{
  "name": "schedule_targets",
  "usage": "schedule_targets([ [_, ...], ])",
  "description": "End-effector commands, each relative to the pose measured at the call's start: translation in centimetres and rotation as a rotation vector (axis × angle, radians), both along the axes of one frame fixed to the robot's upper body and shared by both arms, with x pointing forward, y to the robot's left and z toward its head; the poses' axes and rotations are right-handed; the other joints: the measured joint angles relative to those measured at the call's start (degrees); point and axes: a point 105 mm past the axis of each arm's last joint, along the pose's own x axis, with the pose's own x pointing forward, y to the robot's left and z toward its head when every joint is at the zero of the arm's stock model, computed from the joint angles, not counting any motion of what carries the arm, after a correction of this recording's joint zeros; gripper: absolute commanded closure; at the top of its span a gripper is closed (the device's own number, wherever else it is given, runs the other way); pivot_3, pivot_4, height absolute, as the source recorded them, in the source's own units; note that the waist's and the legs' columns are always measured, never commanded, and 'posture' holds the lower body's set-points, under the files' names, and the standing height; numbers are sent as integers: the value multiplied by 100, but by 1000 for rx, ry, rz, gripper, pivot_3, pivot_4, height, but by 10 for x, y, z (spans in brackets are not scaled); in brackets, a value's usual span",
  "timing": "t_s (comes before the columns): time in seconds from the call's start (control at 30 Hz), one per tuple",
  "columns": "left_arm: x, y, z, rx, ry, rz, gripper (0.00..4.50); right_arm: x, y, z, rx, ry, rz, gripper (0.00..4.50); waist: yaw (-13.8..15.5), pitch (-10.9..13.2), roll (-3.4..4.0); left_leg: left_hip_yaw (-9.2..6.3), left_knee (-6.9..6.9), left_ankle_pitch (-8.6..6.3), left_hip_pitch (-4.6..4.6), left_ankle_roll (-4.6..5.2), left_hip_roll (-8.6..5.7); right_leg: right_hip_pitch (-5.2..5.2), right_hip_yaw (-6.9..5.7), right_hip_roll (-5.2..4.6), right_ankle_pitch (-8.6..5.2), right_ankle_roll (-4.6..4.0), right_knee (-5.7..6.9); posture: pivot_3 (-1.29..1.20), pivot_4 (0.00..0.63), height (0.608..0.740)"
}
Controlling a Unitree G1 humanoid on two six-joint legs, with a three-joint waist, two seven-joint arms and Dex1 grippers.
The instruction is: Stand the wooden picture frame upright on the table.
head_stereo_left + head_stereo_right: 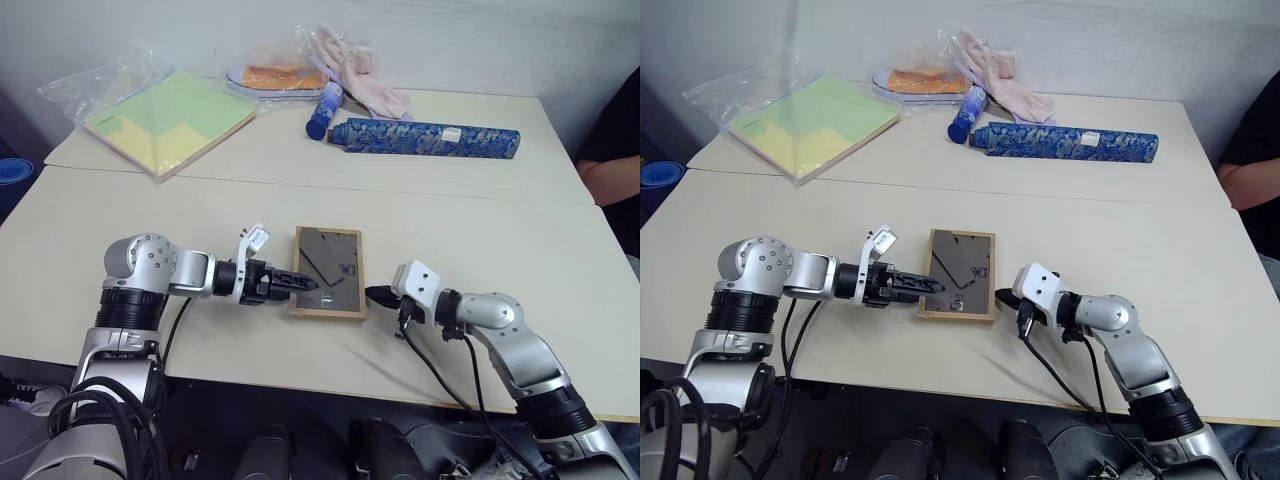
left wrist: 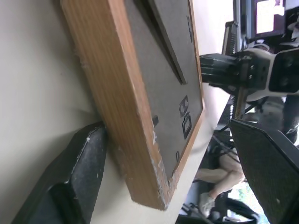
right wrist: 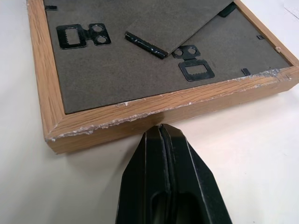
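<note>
Two end effectors flank flat frame [image 1: 329,272]: L [image 1: 300,283] open, R [image 1: 374,294] shut.

Tan wooden frame [image 1: 328,272] with dark grey back, cream table [image 1: 500,210], blue patterned roll [image 1: 430,137], green-yellow paper pack [image 1: 170,118]

We are looking at robot test room or lab: plain white wall [image 1: 480,40] backing cream worktop [image 1: 520,250], cables [image 1: 440,375] trailing off arms, random props lying about, person's arm [image 1: 606,180] resting at worktop edge, watching.
</note>
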Motion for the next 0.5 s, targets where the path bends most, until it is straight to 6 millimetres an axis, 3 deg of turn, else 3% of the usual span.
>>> schedule_targets([
  [0.03, -8, -16, -9, -26, 70, -44, 241, -4, 13, 12, 22, -47, 44, 4500, 2, 0, 0, 0, 0, 0, 0, 0, 0, 0, 0, 0, 0, 0, 0, 0, 150, 740],
  [0.17, -6, -18, -8, -50, 75, -17, 1024, -5, 11, 11, 24, -41, 37, 4500, -4, 0, 0, -1, 0, 0, -1, 0, -2, 0, -1, -1, 0, 0, 0, 0, 150, 740],
  [0.33, -9, -17, -7, -62, 55, -3, 2559, -6, 5, 13, 46, -30, 26, 4500, -30, 1, -2, 0, -1, 4, -1, -7, 1, -4, -2, 3, 0, 1, -1, 0, 150, 740],
  [0.4, -8, -12, 0, -98, 12, 24, 3134, -6, -3, 27, 131, -17, 15, 4500, -38, 1, -2, 0, -1, 6, -2, -11, 3, -5, -2, 4, 0, 1, -2, 0, 150, 740],
  [0.5, -3, -6, 7, -83, -174, 69, 3215, -11, -8, 43, 212, 36, 58, 3896, -51, 2, -2, -1, -5, 6, -1, -14, 2, -9, 3, 9, 0, 2, -8, 0, 150, 740],
])
